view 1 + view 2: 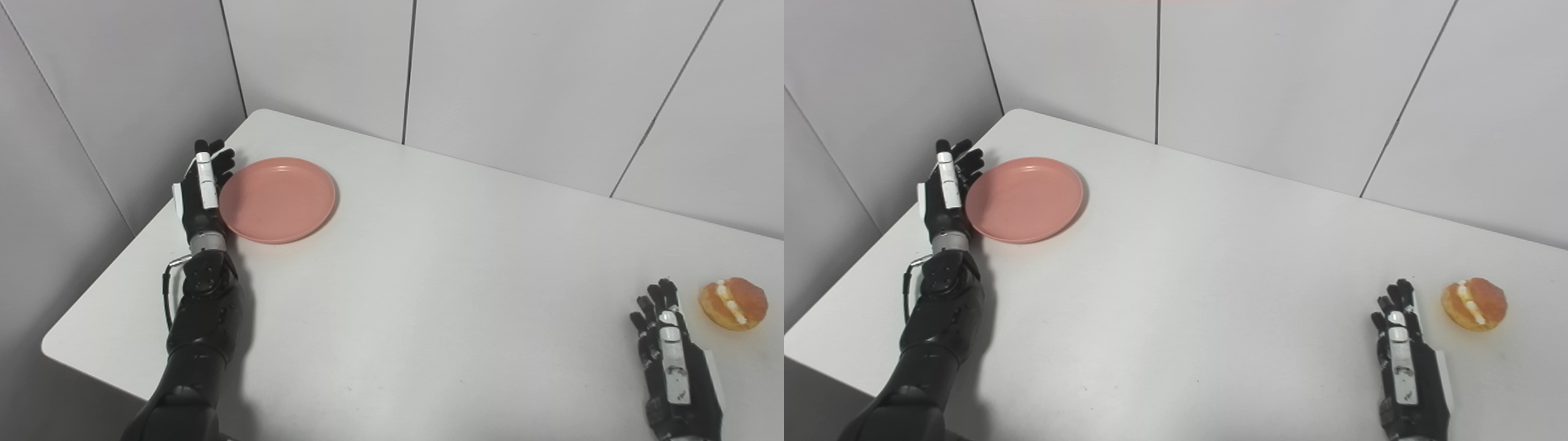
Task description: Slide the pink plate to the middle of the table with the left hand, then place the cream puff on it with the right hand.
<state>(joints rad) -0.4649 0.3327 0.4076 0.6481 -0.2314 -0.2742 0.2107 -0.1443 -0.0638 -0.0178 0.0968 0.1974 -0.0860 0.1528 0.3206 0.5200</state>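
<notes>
Beside the pink plate [277,199], left robot hand [202,187] spread; right robot hand [670,361] spread, wrist cropped.

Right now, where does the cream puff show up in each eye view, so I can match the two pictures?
Left eye view: the cream puff lies near the right edge, lower half, just right of the right hand.
Right eye view: the cream puff sits further in from the right edge, again beside the right hand.
Shared landmark: the pink plate at far left, beside the left hand.
</notes>
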